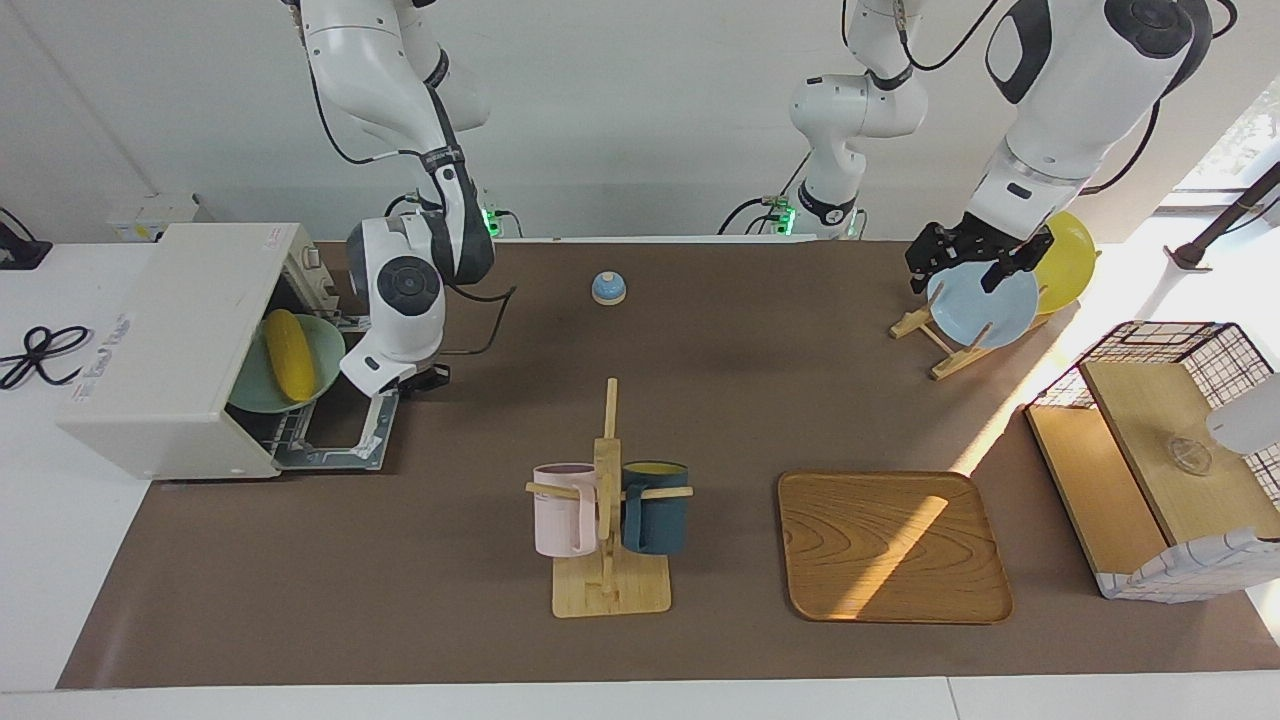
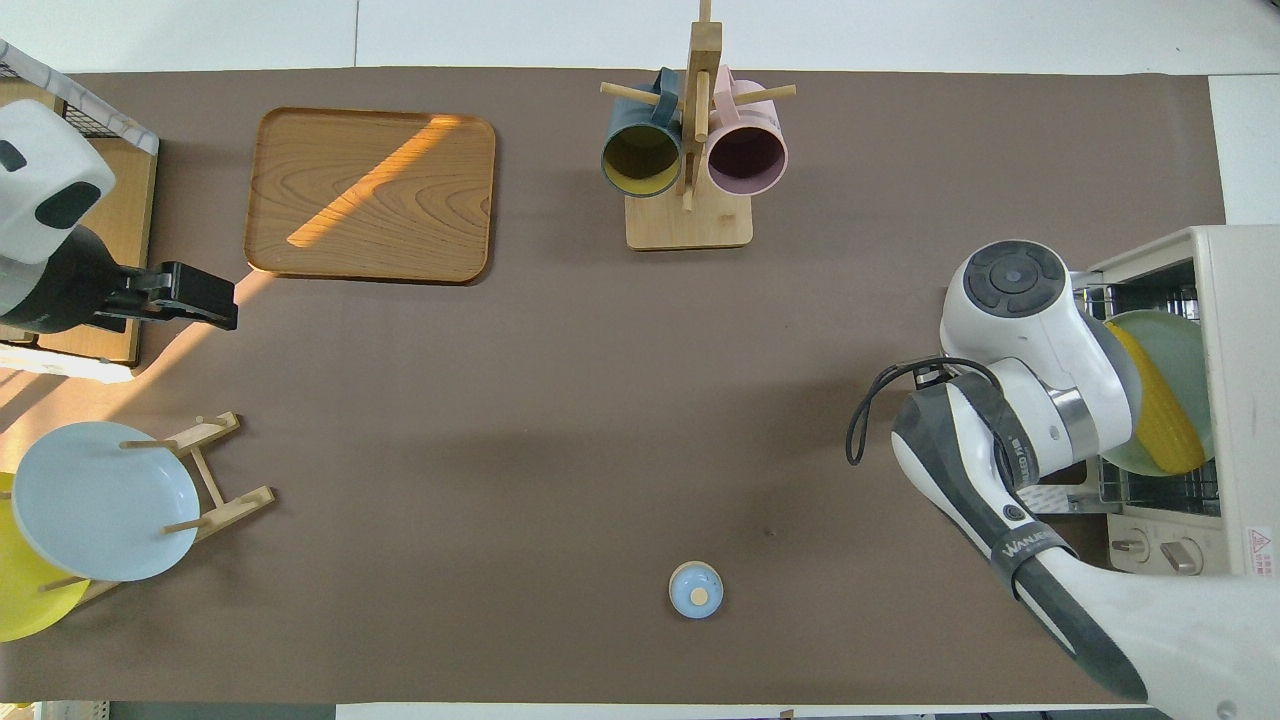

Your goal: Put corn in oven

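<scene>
The corn [image 1: 288, 353] lies on a pale green plate [image 1: 327, 345] on the wire rack inside the off-white oven [image 1: 170, 340] at the right arm's end of the table. The drop-down door [image 1: 340, 445] lies open and flat. My right gripper [image 1: 428, 378] is low at the open door's outer edge, away from the oven's opening, clear of the plate's rim. In the overhead view the right arm covers it, while the corn [image 2: 1160, 410], plate [image 2: 1185, 345] and oven [image 2: 1240, 400] show. My left gripper [image 1: 960, 272] is open and empty, raised between the plate rack and the wooden tray.
A wooden rack [image 1: 945, 345] holds a blue plate [image 1: 985, 305] and a yellow plate [image 1: 1070, 260]. A mug tree [image 1: 607, 500] with a pink and a dark blue mug, a wooden tray [image 1: 890, 545], a small blue bell [image 1: 608, 288] and a wire basket [image 1: 1170, 460] stand on the table.
</scene>
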### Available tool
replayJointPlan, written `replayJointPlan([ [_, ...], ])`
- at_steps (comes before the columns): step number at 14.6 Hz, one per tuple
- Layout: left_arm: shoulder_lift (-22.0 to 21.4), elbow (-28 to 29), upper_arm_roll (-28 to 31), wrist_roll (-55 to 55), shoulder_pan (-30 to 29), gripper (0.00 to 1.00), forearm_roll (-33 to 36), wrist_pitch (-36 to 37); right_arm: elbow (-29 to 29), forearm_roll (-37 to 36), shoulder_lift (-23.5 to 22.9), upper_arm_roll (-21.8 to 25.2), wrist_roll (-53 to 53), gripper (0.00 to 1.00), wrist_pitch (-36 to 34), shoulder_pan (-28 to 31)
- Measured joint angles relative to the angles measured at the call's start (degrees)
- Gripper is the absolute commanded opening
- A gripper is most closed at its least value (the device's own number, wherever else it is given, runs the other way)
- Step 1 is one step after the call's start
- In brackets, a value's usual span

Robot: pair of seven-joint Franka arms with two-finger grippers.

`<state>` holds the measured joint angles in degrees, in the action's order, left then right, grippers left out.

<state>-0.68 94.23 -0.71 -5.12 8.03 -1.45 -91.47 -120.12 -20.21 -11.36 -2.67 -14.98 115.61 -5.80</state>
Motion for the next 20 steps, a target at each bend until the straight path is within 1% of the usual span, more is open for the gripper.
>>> replayJointPlan([
  [3,0.0,0.0,0.0,0.0,0.0,1.00,0.0,0.0,6.0,0.1,1.3,-0.1,6.2,0.00,-10.1,0.5],
  [5,0.0,0.0,0.0,0.0,0.0,1.00,0.0,0.0,8.2,0.2,3.9,-0.1,11.2,0.00,-14.4,2.4],
  [8,0.0,0.0,0.0,0.0,0.0,1.00,0.0,0.0,9.6,-0.8,8.1,0.4,19.4,0.00,-16.8,8.1],
  [10,0.0,0.0,0.0,0.0,0.0,1.00,0.0,0.0,10.0,-1.4,9.1,1.2,23.1,0.00,-16.5,11.4],
  [12,0.0,0.0,0.0,0.0,0.0,1.00,0.0,0.0,10.2,-1.5,9.1,1.1,23.7,0.00,-16.6,11.8],
  [13,0.0,0.0,0.0,0.0,0.0,1.00,0.0,0.0,10.3,-1.6,9.1,1.0,23.7,0.24,-16.7,11.8],
  [14,0.0,0.0,0.0,0.0,0.0,1.00,0.0,0.0,10.5,-1.6,9.2,1.1,23.7,0.55,-17.0,11.9],
  [15,0.0,0.0,0.0,0.0,0.0,1.00,0.0,0.0,11.2,-1.0,9.2,1.2,23.7,0.72,-18.1,11.9],
  [16,0.0,0.0,0.0,0.0,0.0,1.00,0.0,0.0,12.8,1.0,9.2,1.4,23.7,0.90,-19.9,12.0],
  [17,0.0,0.0,0.0,0.0,0.0,1.00,0.0,0.0,15.3,4.5,9.3,1.8,24.1,1.00,-21.9,12.2],
  [19,0.0,0.0,0.0,0.0,0.0,1.00,0.0,0.0,21.2,11.0,10.2,2.3,24.9,1.00,-25.5,12.5],
  [20,0.0,0.0,0.0,0.0,0.0,1.00,0.0,0.0,23.4,12.9,10.9,2.2,24.9,1.00,-26.8,12.5],
])
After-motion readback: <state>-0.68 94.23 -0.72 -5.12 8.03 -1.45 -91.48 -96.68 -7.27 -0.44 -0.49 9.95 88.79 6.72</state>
